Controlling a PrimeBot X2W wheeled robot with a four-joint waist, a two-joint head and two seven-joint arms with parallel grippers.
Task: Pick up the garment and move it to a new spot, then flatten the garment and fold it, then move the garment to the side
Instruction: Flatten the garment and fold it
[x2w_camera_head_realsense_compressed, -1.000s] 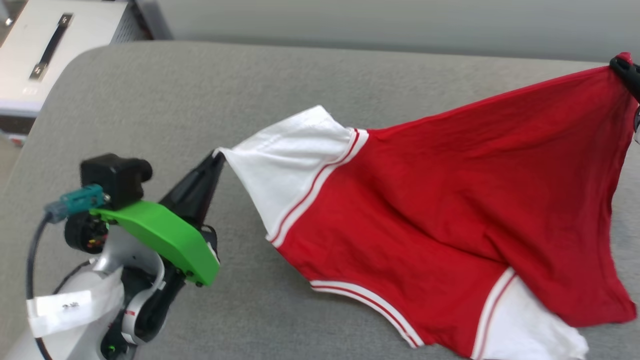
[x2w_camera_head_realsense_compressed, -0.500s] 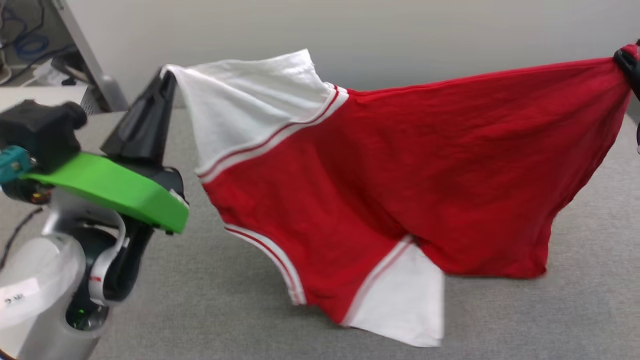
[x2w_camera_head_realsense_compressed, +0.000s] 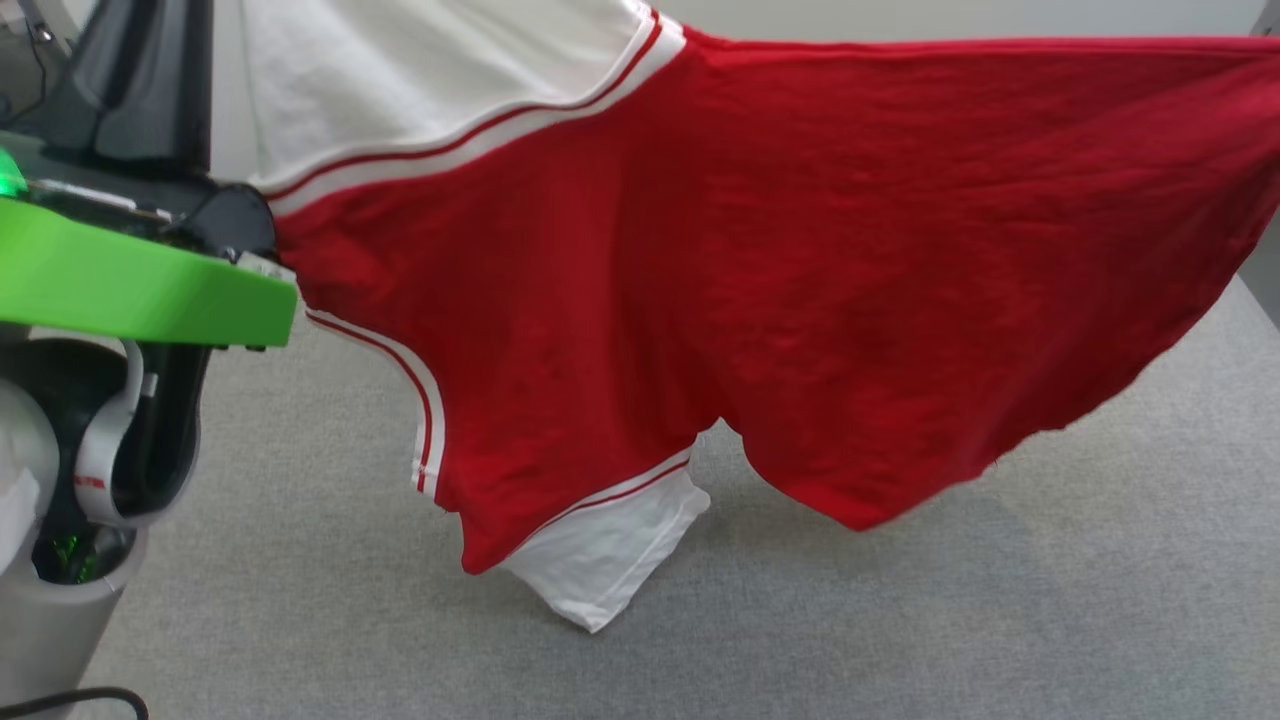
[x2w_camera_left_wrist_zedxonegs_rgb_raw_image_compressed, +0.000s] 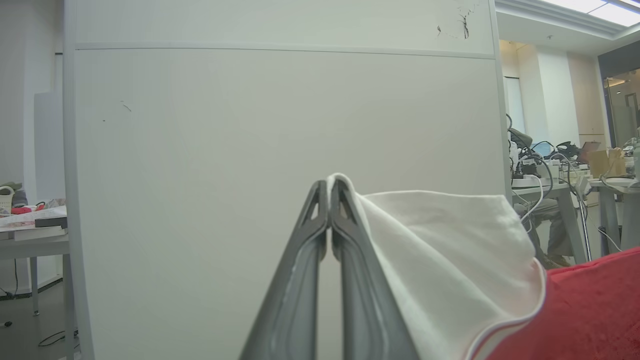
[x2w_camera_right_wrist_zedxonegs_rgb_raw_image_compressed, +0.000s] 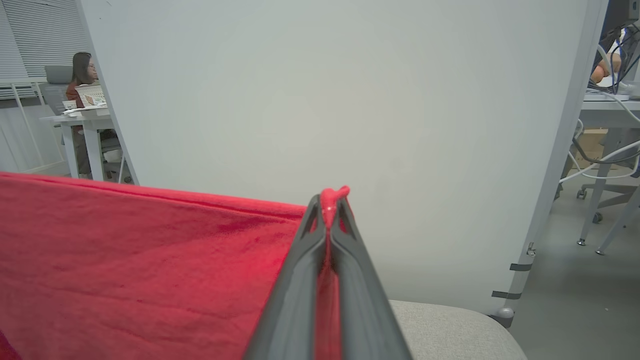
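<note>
One red jersey T-shirt (x2w_camera_head_realsense_compressed: 750, 250) hangs stretched in the air above the grey padded surface (x2w_camera_head_realsense_compressed: 900, 640). In the head view its upper edge and right end are cut off by the picture's borders, and the side facing that camera is plain red. It has two white sleeves. The upper sleeve (x2w_camera_head_realsense_compressed: 400, 80) is raised at the left, and the lower sleeve (x2w_camera_head_realsense_compressed: 610, 560) dangles lowest; whether its tip touches the surface cannot be told. Two pincers hold it: the left pincer (x2w_camera_left_wrist_zedxonegs_rgb_raw_image_compressed: 328, 187) is clamped on the upper sleeve's edge, and the right pincer (x2w_camera_right_wrist_zedxonegs_rgb_raw_image_compressed: 327, 200) is clamped on a pinch of red cloth. One pale partition panel (x2w_camera_left_wrist_zedxonegs_rgb_raw_image_compressed: 280, 125) stands behind. One person (x2w_camera_right_wrist_zedxonegs_rgb_raw_image_compressed: 82, 75) sits at a distant desk (x2w_camera_right_wrist_zedxonegs_rgb_raw_image_compressed: 85, 120).
</note>
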